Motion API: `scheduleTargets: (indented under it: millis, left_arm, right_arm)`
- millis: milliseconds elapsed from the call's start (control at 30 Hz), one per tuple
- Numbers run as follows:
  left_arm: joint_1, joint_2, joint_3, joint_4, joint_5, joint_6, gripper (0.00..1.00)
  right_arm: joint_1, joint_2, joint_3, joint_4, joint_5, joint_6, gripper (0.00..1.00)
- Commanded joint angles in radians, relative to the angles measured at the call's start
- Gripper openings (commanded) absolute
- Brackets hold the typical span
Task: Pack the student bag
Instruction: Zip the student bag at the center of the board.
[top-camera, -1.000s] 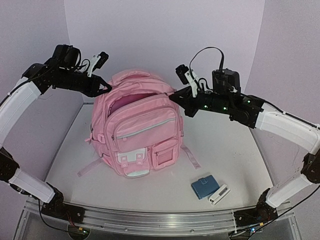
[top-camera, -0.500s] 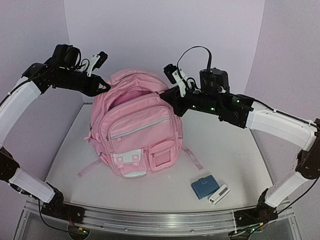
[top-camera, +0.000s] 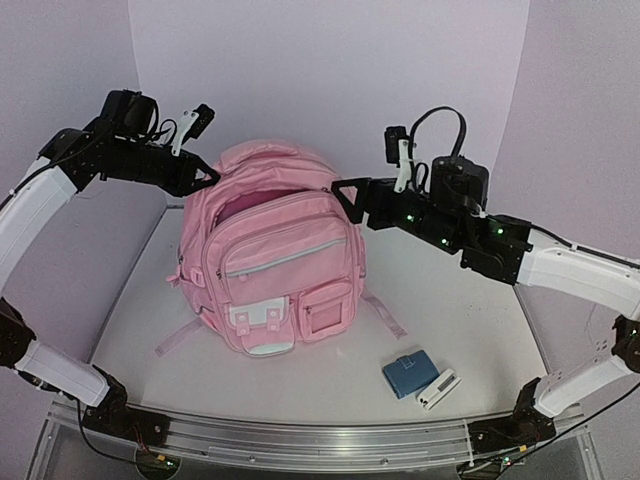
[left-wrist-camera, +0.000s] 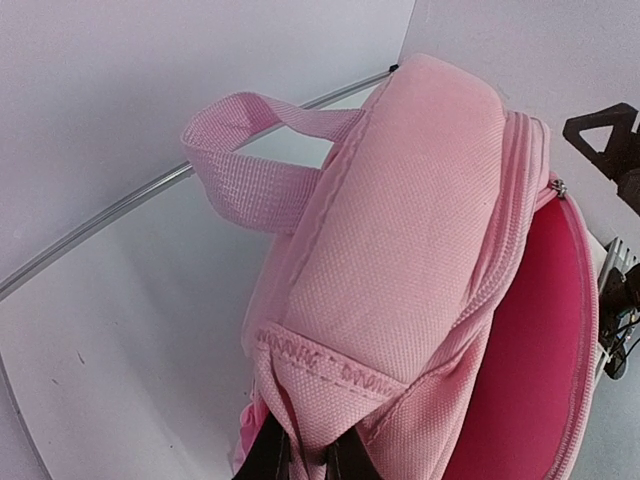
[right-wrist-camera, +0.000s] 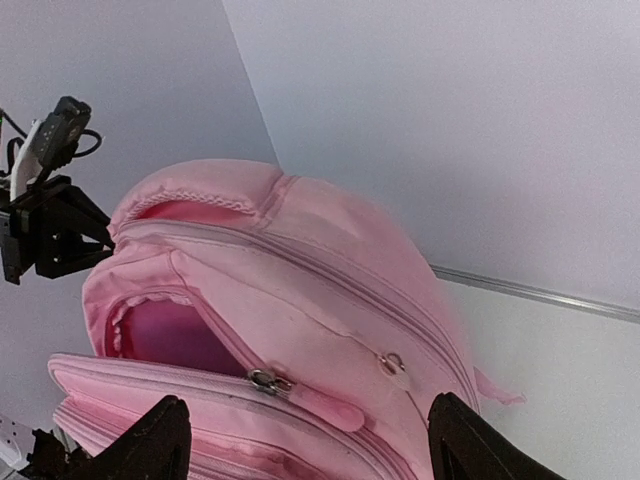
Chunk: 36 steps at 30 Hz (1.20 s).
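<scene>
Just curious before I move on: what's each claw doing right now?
Left gripper: closed, pinching the bag at its top.
Right gripper: open, holding nothing.

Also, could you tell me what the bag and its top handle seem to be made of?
The bag looks like matte pink woven fabric, perhaps polyester canvas; the coarse weave shows close up. Its handle looks like flat pink webbing, with ribbed texture.

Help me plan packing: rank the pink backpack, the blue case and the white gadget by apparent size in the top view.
1. student bag, by far the largest.
2. blue case.
3. white gadget, similar in length but narrower.
</scene>
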Motion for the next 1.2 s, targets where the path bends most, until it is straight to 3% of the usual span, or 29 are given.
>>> scheduleTargets:
  millis: [0,100,267,567,1167]
  left_arm:
    - [0.003,-0.046,-0.001,0.041,-0.018,-0.006,0.07]
    - [0.003,-0.042,-0.005,0.045,-0.012,-0.007,0.07]
    - [0.004,-0.036,-0.009,0.047,-0.01,-0.005,0.07]
    - [0.003,-0.037,-0.016,0.053,0.0,-0.007,0.07]
    - [0.004,-0.062,-0.03,0.049,0.008,-0.003,0.07]
  right_arm:
    - [-0.044,-0.046,-0.035,0.012,0.02,0.295,0.8]
    - [-0.108,-0.031,-0.054,0.015,-0.164,0.442,0.72]
    - [-0.116,-0.026,-0.046,0.047,-0.283,0.544,0.62]
    - [-0.115,0.018,-0.034,0.054,-0.31,0.684,0.5]
    - [-0.114,0.118,0.044,0.133,-0.302,0.7,0.37]
